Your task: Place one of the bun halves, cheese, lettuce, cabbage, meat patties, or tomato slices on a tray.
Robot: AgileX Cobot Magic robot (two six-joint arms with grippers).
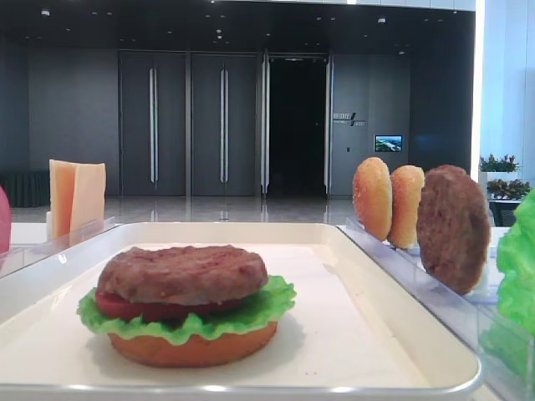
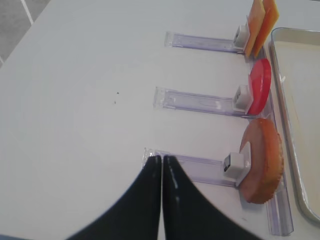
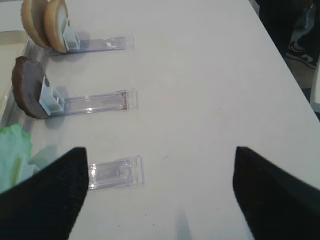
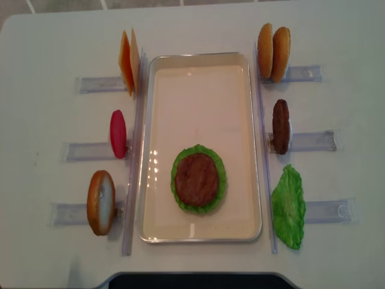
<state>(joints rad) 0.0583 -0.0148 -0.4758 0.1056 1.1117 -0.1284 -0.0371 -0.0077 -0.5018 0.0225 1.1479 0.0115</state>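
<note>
The burger (image 4: 198, 180) is sitting patty-topped on the tray (image 4: 240, 90). The right claw (image 3: 160, 190), hovering spread wide, should square over a bun half (image 4: 280, 46); the left claw (image 2: 162, 165) is resting pinched together, empty.

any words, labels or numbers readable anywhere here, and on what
None can be read.
Wall sign beside the dark doorway: lettering too small and blurred to read.
Small screen on the same wall: a picture, no legible text.
Tray, racks and food: no print visible.
</note>
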